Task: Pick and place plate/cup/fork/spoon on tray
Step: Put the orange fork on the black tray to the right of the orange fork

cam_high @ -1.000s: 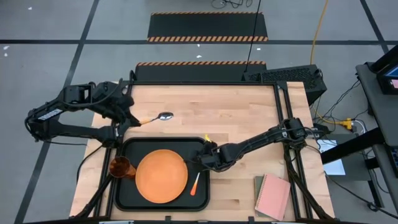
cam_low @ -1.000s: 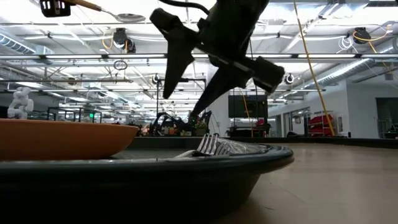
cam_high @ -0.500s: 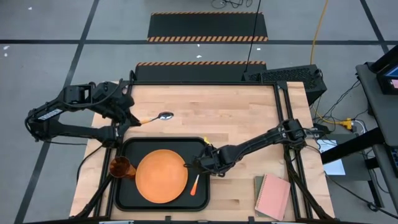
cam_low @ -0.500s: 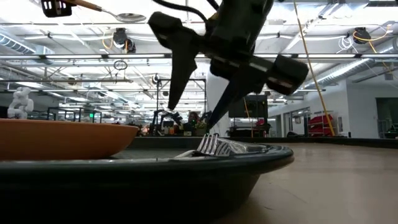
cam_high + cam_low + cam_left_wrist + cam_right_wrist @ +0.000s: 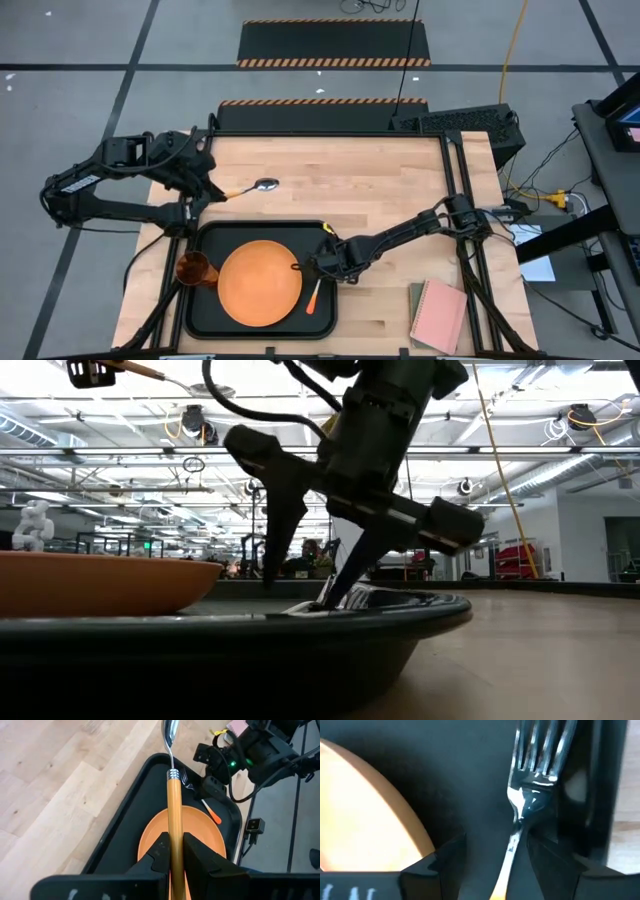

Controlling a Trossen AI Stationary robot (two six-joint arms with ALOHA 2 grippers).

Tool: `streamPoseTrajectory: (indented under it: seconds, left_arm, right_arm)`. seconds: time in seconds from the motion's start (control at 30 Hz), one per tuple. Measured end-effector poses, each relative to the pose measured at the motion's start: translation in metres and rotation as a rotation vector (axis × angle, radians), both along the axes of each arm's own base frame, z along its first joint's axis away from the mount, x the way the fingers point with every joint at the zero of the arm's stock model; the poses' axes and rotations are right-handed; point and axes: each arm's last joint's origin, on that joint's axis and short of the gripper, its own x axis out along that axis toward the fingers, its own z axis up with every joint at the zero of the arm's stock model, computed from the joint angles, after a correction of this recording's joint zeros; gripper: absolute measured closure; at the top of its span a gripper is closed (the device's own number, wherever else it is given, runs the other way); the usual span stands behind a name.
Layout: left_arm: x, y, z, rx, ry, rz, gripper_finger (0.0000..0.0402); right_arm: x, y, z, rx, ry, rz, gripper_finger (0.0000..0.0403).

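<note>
Holding: left pincer (image 5: 205, 190) is clamped on the spoon (image 5: 250, 188), its fingers pressed to the orange-yellow handle, silver bowl pointing right, above the table (image 5: 380, 170) just beyond the tray's far left corner.
Left wrist view: the spoon (image 5: 172, 795) runs straight out from between the dark fingers (image 5: 159, 855), above the tray (image 5: 125, 825) and plate (image 5: 200, 827).
Right pincer: down inside the tray (image 5: 200, 315) at its right side (image 5: 312, 268), fingers apart, one on each side of the fork (image 5: 314, 292).
Right wrist view: silver tines and neck of the fork (image 5: 532, 795) lie between the two spread fingers (image 5: 445, 855) on the black tray floor (image 5: 445, 770); the plate (image 5: 365, 815) is just beside.
Low view: the right pincer (image 5: 305, 595) reaches below the tray's rim (image 5: 300, 630).
Plate: orange, flat in the middle of the tray (image 5: 260, 283).
Cup: amber tumbler (image 5: 193, 268) at the tray's left edge, just left of the plate.
Fork handle: orange, pointing toward the tray's near edge.
Elsewhere: a pink notebook (image 5: 440, 315) lies at the table's near right corner.
</note>
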Motion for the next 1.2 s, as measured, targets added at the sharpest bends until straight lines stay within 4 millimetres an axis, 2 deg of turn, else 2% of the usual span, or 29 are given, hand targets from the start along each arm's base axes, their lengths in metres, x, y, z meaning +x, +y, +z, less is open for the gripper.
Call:
streamPoseTrajectory:
  seconds: [0.13,0.53,0.87,1.0,1.2]
  left_arm:
    - [0.000,0.000,0.000,0.000,0.002,-0.001,0.0371]
    - [0.000,0.000,0.000,0.001,0.002,-0.001,0.0371]
    - [0.000,0.000,0.000,-0.012,0.004,0.015,0.0371]
    - [0.000,0.000,0.000,-0.020,0.002,0.022,0.0371]
    - [0.008,0.001,0.008,-0.053,-0.105,0.073,0.0371]
  right_arm:
    - [0.003,-0.004,0.000,-0.025,-0.021,0.005,0.0215]
    - [0.010,-0.015,0.003,-0.071,-0.085,0.062,0.0299]
    - [0.009,-0.016,0.006,-0.085,-0.086,0.080,0.0307]
    - [0.007,-0.017,0.020,-0.124,-0.122,0.114,0.0307]
    - [0.000,-0.022,0.060,-0.294,-0.243,0.266,0.0307]
